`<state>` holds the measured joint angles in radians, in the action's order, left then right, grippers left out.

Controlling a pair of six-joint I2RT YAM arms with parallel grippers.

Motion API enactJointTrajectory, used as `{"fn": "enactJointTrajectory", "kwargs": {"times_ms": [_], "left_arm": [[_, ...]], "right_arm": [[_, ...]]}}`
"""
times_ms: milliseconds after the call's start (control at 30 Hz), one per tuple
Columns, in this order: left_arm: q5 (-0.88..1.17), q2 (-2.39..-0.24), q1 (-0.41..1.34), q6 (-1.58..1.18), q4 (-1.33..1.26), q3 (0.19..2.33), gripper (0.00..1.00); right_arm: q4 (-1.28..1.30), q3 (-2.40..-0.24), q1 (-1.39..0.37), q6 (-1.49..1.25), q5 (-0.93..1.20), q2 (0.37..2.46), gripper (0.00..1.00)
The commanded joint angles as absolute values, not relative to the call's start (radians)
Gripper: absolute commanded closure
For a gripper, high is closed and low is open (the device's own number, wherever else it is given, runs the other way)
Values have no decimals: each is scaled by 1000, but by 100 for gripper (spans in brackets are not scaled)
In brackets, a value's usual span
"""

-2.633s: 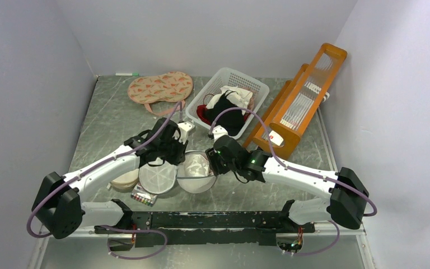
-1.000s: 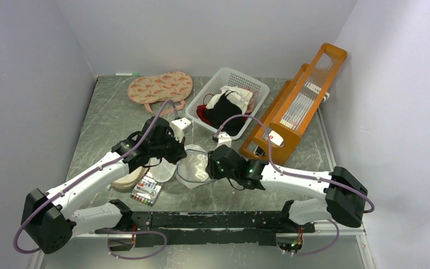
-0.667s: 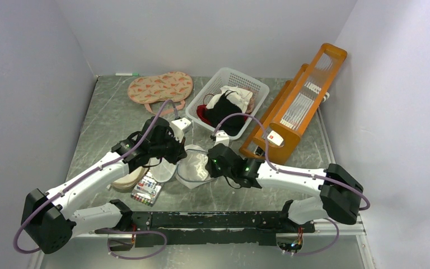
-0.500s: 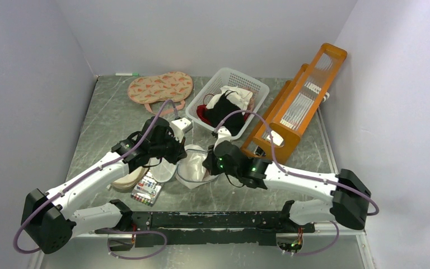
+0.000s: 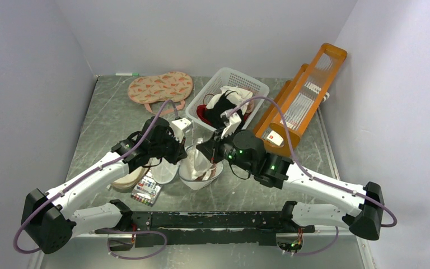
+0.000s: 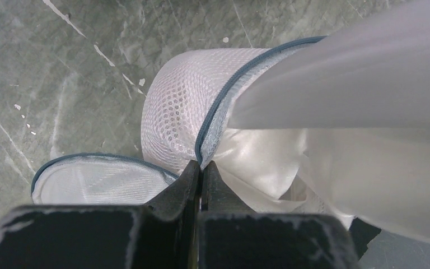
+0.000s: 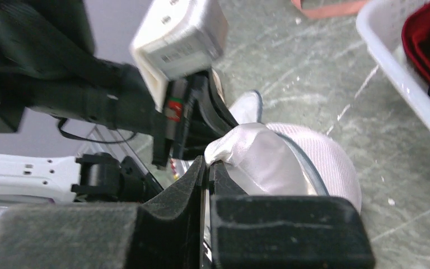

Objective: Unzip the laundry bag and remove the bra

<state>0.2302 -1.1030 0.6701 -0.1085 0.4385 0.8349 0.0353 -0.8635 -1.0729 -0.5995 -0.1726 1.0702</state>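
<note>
- The left gripper (image 6: 201, 166) is pinched shut on the dark zipper rim of the laundry bag (image 6: 174, 112).
- The right gripper (image 7: 207, 162) is clamped on a fold of the bra (image 7: 256, 159).
- The bra stretches upward from the bag's mouth, which seems to face up.
- The bag sits mid-table, toward the near edge.
- The print on the white camera block (image 7: 179, 28) is too blurred to read.

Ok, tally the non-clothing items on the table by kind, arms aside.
Bags: 2, laundry bag and watermelon pouch
Basket: 1
Wooden rack: 1
Embroidery hoop: 1
Marker: 1
Small box with coloured contents: 1
Total: 7
</note>
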Motion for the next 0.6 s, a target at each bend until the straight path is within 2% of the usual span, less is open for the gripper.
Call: {"fn": "enactJointTrajectory", "kwargs": {"times_ms": [0, 567], "left_arm": [[232, -1091, 666, -99, 418, 856, 91], [223, -1096, 666, -100, 425, 858, 85]], "right_arm": [[23, -952, -1074, -550, -188, 1048, 100], [73, -1084, -1075, -478, -223, 926, 100]]}}
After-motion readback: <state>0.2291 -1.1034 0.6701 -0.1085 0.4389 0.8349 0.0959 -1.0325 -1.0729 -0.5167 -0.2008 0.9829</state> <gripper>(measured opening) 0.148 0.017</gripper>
